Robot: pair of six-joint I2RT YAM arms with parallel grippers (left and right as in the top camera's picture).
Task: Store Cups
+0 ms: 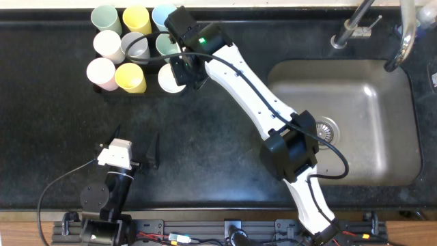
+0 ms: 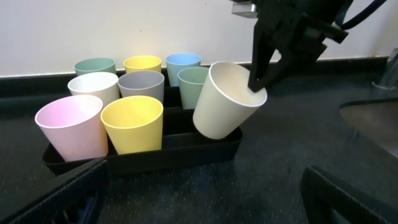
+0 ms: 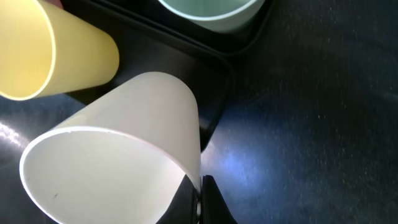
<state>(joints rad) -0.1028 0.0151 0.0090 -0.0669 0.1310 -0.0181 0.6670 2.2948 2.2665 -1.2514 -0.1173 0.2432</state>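
Note:
A black tray (image 1: 151,63) at the counter's back left holds several upright cups in green, yellow, blue, white, grey and pink. A cream cup (image 1: 170,78) leans tilted at the tray's front right corner, its base in the tray (image 2: 143,155) and its mouth tipped outward. My right gripper (image 1: 189,68) is shut on the cream cup's (image 2: 222,101) rim, one finger inside and one outside (image 3: 200,194). Beside it stand a yellow cup (image 3: 50,50) and a green cup (image 3: 211,9). My left gripper (image 1: 134,149) rests open and empty on the counter, well in front of the tray.
A steel sink (image 1: 341,116) with a faucet (image 1: 355,27) lies to the right of the tray. The right arm stretches diagonally across the dark counter (image 1: 205,150) from the bottom right. A white wall stands behind the tray.

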